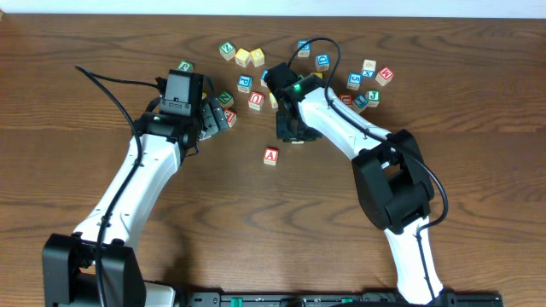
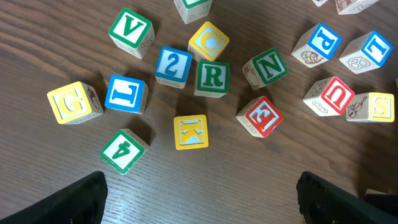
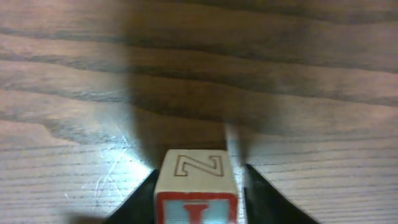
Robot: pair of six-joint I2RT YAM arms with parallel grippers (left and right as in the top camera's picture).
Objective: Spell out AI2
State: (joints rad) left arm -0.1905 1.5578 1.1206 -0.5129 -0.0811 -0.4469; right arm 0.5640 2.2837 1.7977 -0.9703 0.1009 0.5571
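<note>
The red A block [image 1: 270, 156] lies face up alone on the wood in front of the pile. The I block [image 3: 196, 211], red-framed with an outlined N on its far side, stands on the table between my right gripper's [image 3: 198, 186] fingers. The left finger is close against it, and a strip of table shows before the right finger [image 3: 261, 196], so the jaws stand open around it. In the overhead view the right gripper [image 1: 294, 132] covers that block, right of and behind the A. The blue 2 block [image 2: 172, 66] lies ahead of my left gripper [image 2: 202, 199], which is wide open and holds nothing.
Around the 2 lie R [image 2: 212, 78], yellow C [image 2: 208, 41], V [image 2: 130, 28], L [image 2: 125, 94], G [image 2: 69, 102], 4 [image 2: 122, 150], K [image 2: 190, 132], N [image 2: 267, 67] and a red block [image 2: 260, 116]. More blocks [image 1: 367, 81] sit scattered at the back right.
</note>
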